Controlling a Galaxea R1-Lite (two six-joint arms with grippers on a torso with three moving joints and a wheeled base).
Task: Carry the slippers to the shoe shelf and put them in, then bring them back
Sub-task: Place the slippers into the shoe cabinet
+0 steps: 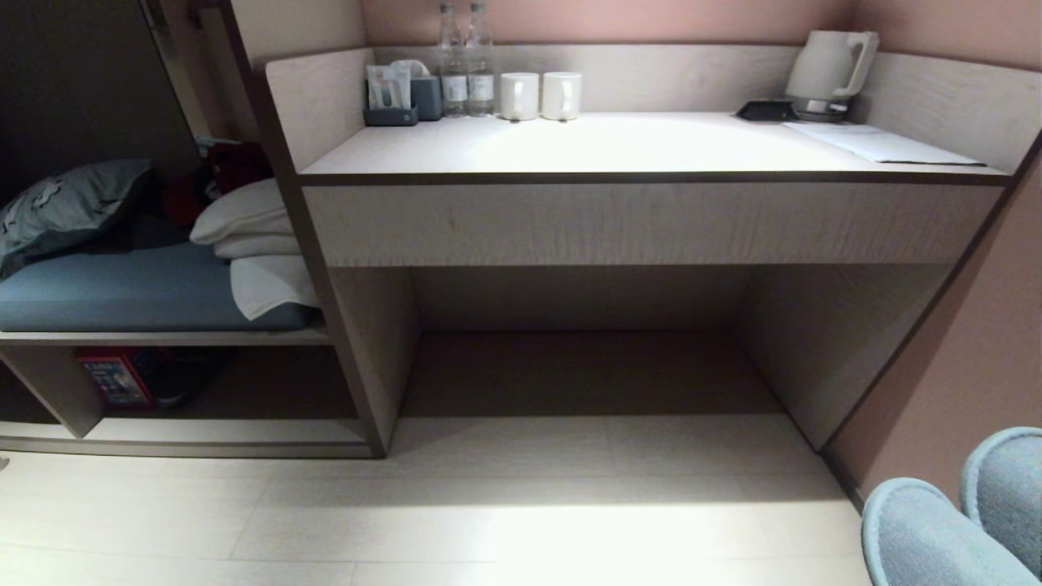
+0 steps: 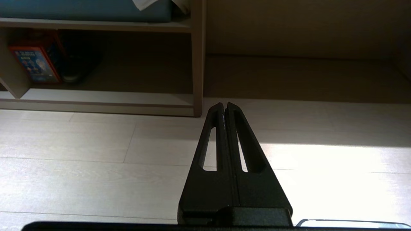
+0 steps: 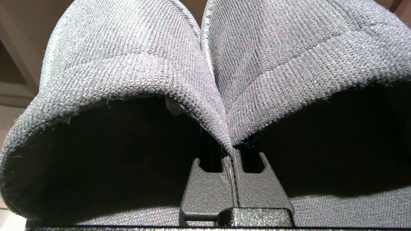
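Nearest, at five o'clock in the head view: slippers (image 1: pixel 952 521), toes up, side by side and touching, pinched together by the right gripper (image 3: pixel 233 154). Fingers (image 3: pixel 249 183) clamped tight on the two inner collar edges where the pair meets, seen plainly in the right wrist view. Knitted weave, coarse and ribbed, grey-blue, with rolled collars and dark hollow insides; toes rounded and soft-looking.

Left gripper (image 2: pixel 224 107) hanging low over the floor, fingers (image 2: pixel 239 141) pressed together on nothing; slim black tapered blades with slotted cut-outs.

Floor (image 1: pixel 456 505) next out: pale planks, smooth, with a bright patch of light.

Further, at nine o'clock: shelf (image 1: pixel 212 431), a low open recess of pale grained boards with dark back and a slanted divider at its left end. Inside, only a red printed box (image 1: pixel 118 376) and a dark shoe-like shape beside it, too shadowed to name surely. Above it a blue cushion (image 1: pixel 138 289) with folded white linen.

At twelve o'clock, farthest: tabletop (image 1: pixel 619 142) with two white mugs (image 1: pixel 540 95), two water bottles and a pale kettle (image 1: pixel 830 69).

Judged progress: early. Pair picked up and in carry, shelf well off to the left, nothing placed yet. Left to do: reaching the shelf, putting the pair in, taking it out, bringing it back.
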